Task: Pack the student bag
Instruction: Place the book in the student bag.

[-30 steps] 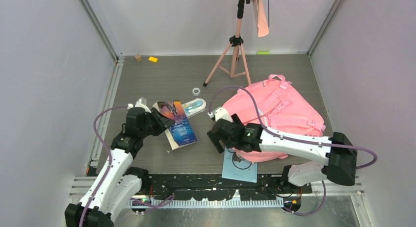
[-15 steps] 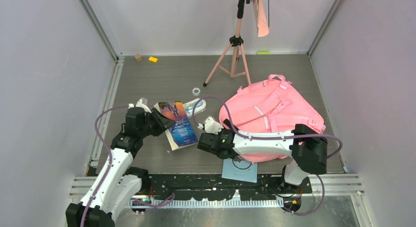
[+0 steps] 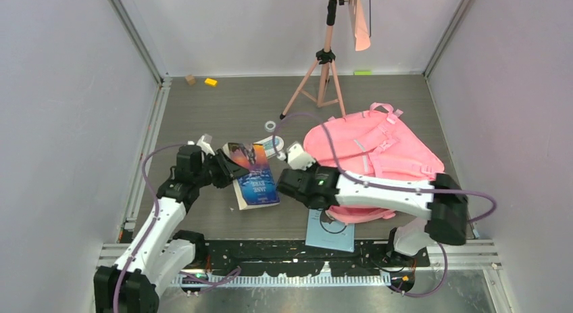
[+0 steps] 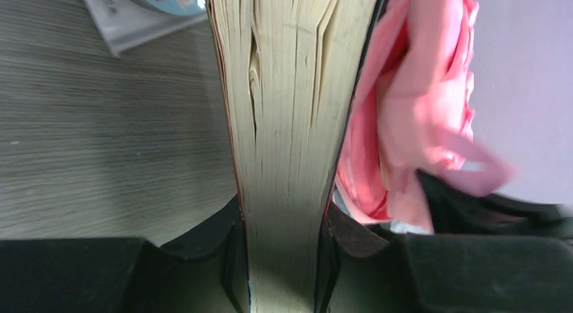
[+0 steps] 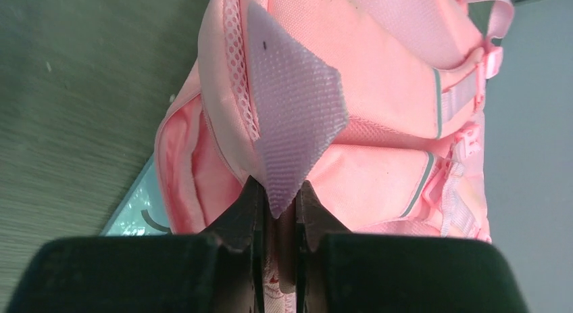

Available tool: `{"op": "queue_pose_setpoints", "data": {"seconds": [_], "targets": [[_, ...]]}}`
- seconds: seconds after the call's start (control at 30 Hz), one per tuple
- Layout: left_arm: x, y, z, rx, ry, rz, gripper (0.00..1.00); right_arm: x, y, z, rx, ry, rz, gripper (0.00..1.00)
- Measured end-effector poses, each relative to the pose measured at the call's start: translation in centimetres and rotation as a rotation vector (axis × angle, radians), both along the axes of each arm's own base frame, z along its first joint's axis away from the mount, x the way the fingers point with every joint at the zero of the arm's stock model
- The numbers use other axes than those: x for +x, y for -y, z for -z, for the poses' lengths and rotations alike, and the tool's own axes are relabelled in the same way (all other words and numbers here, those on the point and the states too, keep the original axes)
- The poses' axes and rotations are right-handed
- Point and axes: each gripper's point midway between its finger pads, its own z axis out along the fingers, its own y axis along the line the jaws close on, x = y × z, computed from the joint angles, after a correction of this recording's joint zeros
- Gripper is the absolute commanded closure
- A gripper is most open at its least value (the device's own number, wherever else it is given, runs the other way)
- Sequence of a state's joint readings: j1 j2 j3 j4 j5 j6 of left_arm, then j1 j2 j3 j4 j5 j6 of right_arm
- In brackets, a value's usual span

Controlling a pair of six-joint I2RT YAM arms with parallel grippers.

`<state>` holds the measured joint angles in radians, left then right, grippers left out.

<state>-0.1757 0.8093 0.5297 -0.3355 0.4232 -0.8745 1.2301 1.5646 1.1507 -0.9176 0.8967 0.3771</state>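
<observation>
Since one second earlier: right gripper (image 3: 287, 180) swung from beside the bag's near-left edge toward the book, then back onto the bag; jaws then spread wide, now pressed together. Left gripper (image 3: 228, 170) shifted slightly rightward, book carried along. Student bag (image 3: 368, 157) pulled slightly up and leftward at its near-left corner.

Current state, right side:
- Right gripper (image 5: 278, 208) pinching a pale lilac woven fabric tab (image 5: 290, 110) of the student bag (image 5: 378, 76), tab rising from between the two dark fingers.
- Bag mouth visible left of the tab, pink lining exposed.
- Mesh panel and grey-edged front pocket seams visible on the bag.

Current state, left side:
- Left gripper (image 4: 282, 272) clamped on a thick paperback book (image 4: 290, 124), page edges facing the wrist camera, one finger on each cover.
- Book (image 3: 253, 178) tilted, blue cover up, near end toward the bag.
- Pink bag fabric (image 4: 412, 124) just beside the book's right cover in the wrist view.

Location of task item:
- Student bag lying on the grey table (image 3: 223, 103), right of centre, shoulder straps toward the far edge.
- Near edge of bag overlapping a light blue booklet (image 3: 330, 233) at the table's near edge.

Other items:
- Packaged item with blue label (image 3: 270, 145) just beyond the book.
- Small white ring (image 3: 270, 126) near the tripod (image 3: 319, 83).
- Yellow block (image 3: 211, 82) and small brown block (image 3: 190, 79) at the far left edge.
</observation>
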Motion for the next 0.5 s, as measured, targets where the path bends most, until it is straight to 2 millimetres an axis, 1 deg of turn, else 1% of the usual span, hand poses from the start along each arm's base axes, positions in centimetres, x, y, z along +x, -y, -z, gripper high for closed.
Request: {"op": "queue_pose_setpoints", "data": {"seconds": [0.07, 0.13, 0.2, 0.27, 0.3, 0.37, 0.4, 0.43, 0.5], "targets": [[-0.2, 0.9, 0.2, -0.027, -0.021, 0.05, 1.0, 0.7, 0.3, -3.1, 0.113, 0.039, 0.032, 1.0], [-0.4, 2.2, 0.7, -0.041, -0.041, 0.108, 1.0, 1.6, 1.1, -6.4, 0.249, 0.078, 0.077, 1.0], [-0.9, 3.9, 1.0, -0.053, -0.053, 0.175, 1.0, 2.4, 2.7, -10.0, 0.426, 0.121, 0.132, 1.0], [-1.4, 6.3, 0.9, -0.08, -0.054, 0.249, 1.0, 2.7, 4.4, -12.5, 0.551, 0.154, 0.169, 1.0], [-1.5, 7.2, 0.8, -0.098, -0.054, 0.274, 1.0, 2.7, 5.3, -13.5, 0.601, 0.166, 0.184, 1.0], [-1.8, 9.6, 0.5, -0.138, -0.054, 0.329, 1.0, 2.5, 6.5, -14.7, 0.668, 0.181, 0.198, 1.0], [-1.7, 10.5, 0.3, -0.154, -0.052, 0.346, 1.0, 2.4, 6.7, -15.0, 0.683, 0.182, 0.199, 1.0], [-1.8, 11.9, 0.0, -0.177, -0.049, 0.371, 1.0, 2.4, 6.7, -15.1, 0.693, 0.181, 0.199, 1.0], [-1.6, 13.9, -0.5, -0.217, -0.042, 0.395, 1.0, 2.3, 6.6, -14.9, 0.698, 0.172, 0.198, 1.0]]}}
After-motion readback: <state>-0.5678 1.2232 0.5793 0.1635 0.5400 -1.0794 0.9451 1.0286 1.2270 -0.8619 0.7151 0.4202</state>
